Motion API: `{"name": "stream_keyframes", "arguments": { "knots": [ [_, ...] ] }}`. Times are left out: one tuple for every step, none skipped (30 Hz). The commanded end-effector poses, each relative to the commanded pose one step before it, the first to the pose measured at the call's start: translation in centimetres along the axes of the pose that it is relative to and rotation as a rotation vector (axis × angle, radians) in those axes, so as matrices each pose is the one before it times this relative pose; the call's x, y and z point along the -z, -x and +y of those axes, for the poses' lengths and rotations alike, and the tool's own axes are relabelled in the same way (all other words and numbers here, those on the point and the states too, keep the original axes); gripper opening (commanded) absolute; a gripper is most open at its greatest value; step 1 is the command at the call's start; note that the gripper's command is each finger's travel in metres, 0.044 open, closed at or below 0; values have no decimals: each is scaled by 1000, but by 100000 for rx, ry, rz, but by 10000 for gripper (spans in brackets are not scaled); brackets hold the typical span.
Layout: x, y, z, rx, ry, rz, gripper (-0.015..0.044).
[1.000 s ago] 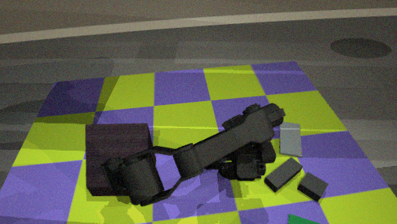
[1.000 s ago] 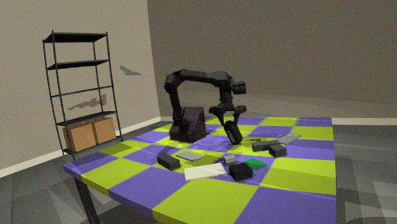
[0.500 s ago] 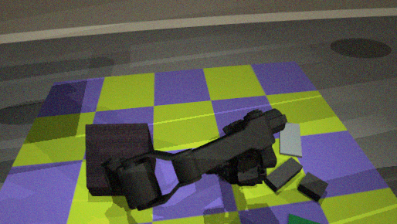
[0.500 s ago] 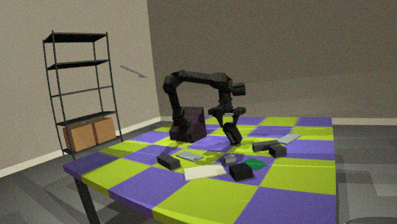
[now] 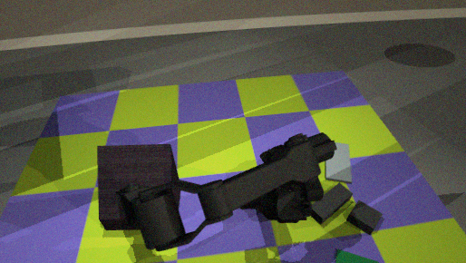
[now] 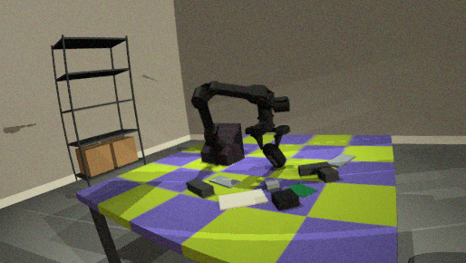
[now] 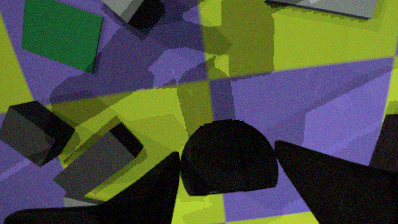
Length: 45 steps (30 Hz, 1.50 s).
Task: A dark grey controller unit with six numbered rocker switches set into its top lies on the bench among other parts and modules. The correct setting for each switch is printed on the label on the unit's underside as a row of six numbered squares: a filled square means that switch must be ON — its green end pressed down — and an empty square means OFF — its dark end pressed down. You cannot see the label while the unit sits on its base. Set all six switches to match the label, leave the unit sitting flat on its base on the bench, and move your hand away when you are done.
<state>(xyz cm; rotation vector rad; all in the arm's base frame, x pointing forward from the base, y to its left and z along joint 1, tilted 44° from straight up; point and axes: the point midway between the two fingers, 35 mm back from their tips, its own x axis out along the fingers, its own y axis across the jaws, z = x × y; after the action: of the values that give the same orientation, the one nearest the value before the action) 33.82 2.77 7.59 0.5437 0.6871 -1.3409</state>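
Note:
The dark controller unit is between the two fingers of my gripper, which touch it from both sides. In the exterior view the unit hangs tilted below the fingertips, its lower edge close to the bench; whether it touches is unclear. In the wrist view it shows as a black shape with a rounded top edge and a straight lower edge. No switches, green ends or label squares can be made out in any view. In the top view the arm and dark shading hide which part is the unit.
Two dark blocks lie near the unit, beside a pale plate. A green board, a white panel, a black block and a small grey block lie on the bench further forward.

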Motion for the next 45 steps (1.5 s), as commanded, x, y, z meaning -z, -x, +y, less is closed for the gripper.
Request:
{"name": "stream_keyframes", "arguments": {
  "knots": [
    [-247,-445,-152,602,716,-230,337],
    [-64,-44,0,0,-1,-5,337],
    [-63,-44,0,0,-1,-5,337],
    [-63,-45,0,0,-1,-5,337],
    [-63,-45,0,0,-1,-5,337],
    [-63,-45,0,0,-1,-5,337],
    [-63,-45,0,0,-1,-5,337],
    [-62,-46,0,0,-1,-5,337],
    [-62,-47,0,0,-1,-5,337],
    [-61,-47,0,0,-1,-5,337],
    [-61,-47,0,0,-1,-5,337],
    [-61,-47,0,0,-1,-5,337],
    [-61,-47,0,0,-1,-5,337],
    [-60,-48,0,0,-1,-5,337],
    [-60,-49,0,0,-1,-5,337],
    [-60,-49,0,0,-1,-5,337],
    [-60,-49,0,0,-1,-5,337],
    [-60,-50,0,0,-1,-5,337],
    [-59,-50,0,0,-1,-5,337],
    [-59,-51,0,0,-1,-5,337],
    [-58,-51,0,0,-1,-5,337],
    [-58,-51,0,0,-1,-5,337],
    [-58,-52,0,0,-1,-5,337],
    [-58,-52,0,0,-1,-5,337],
    [-57,-52,0,0,-1,-5,337],
    [-57,-53,0,0,-1,-5,337],
    [-56,-53,0,0,-1,-5,337],
    [-56,-53,0,0,-1,-5,337],
    [-56,-53,0,0,-1,-5,336],
    [-56,-54,0,0,-1,-5,336],
    [-55,-54,0,0,-1,-5,336],
    [-55,-55,0,0,-1,-5,336],
    [-54,-55,0,0,-1,-5,336],
    [-54,-55,0,0,-1,-5,336],
    [-54,-55,0,0,-1,-5,336],
    [-54,-55,0,0,-1,-5,336],
    [-53,-56,0,0,-1,-5,336],
    [-53,-57,0,0,-1,-5,336],
    [-52,-57,0,0,-1,-5,336],
    [-52,-57,0,0,-1,-5,336],
    [-52,-57,0,0,-1,-5,336],
    [-52,-58,0,0,-1,-5,336],
    [-51,-58,0,0,-1,-5,336],
    [-50,-59,0,0,-1,-5,336],
    [-50,-59,0,0,-1,-5,336]
  ]
}}
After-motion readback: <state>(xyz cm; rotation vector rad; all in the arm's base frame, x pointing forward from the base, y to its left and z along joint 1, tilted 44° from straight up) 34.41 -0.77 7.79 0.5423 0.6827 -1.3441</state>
